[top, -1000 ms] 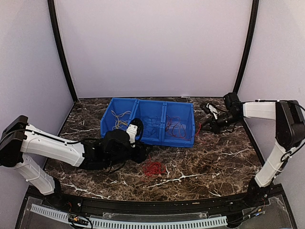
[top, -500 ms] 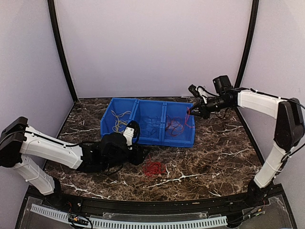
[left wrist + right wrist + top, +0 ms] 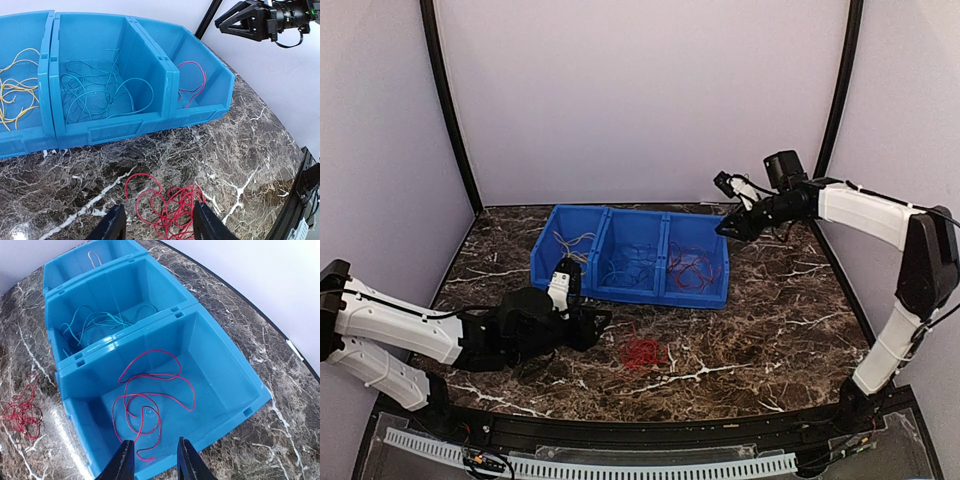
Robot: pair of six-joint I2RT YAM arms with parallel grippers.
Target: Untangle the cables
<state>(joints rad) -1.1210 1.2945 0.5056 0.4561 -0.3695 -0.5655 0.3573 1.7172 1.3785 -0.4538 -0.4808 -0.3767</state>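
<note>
**Top view.** My left gripper (image 3: 596, 325) lies low over the table (image 3: 770, 330) with its fingers spread. The loose red tangle (image 3: 642, 352) sits just to its right and slightly nearer the arm bases. My right gripper (image 3: 728, 224) hangs above the right end of the blue bin (image 3: 620, 292), well apart from that tangle. The left arm is clearly the nearer.

**Left wrist view.** The red tangle (image 3: 167, 207) lies on the marble straight ahead, between the lines of my two spread fingers (image 3: 112, 227), and nothing is pinched. It is a rough clump with no clear long axis. One loop arches toward the bin.

**Right wrist view.** My fingers (image 3: 122, 460) stand apart and empty above the front wall of the right compartment. Red wires lie looped on that compartment's floor. The tangle shows only at the far left edge. I judge the next pick belongs to the left gripper, moving forward and down.
</note>
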